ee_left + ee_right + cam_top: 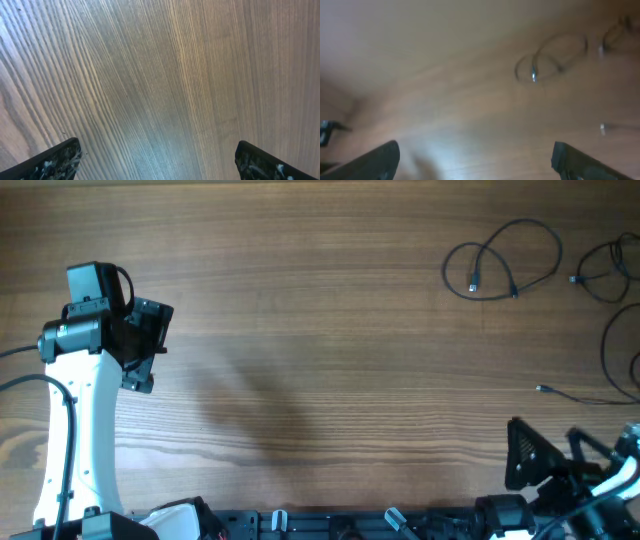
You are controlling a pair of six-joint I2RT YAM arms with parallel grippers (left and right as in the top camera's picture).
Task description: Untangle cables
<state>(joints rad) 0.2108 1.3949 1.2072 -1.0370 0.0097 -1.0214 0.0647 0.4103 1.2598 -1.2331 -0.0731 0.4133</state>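
Thin black cables lie at the table's far right. One looped cable [505, 262] lies apart from the others. A second loop [608, 272] lies at the right edge. A third cable [612, 360] curves down to a small plug end [541, 389]. The right wrist view shows the loop [550, 62] blurred, far ahead. My left gripper [148, 345] is open and empty at the far left, over bare wood [160, 100]. My right gripper [545, 455] is open and empty at the front right, below the cables.
The wooden table [320, 330] fills the view. The arm bases and a black rail [330, 525] run along the front edge. The left arm's white link [75, 440] stands at the left.
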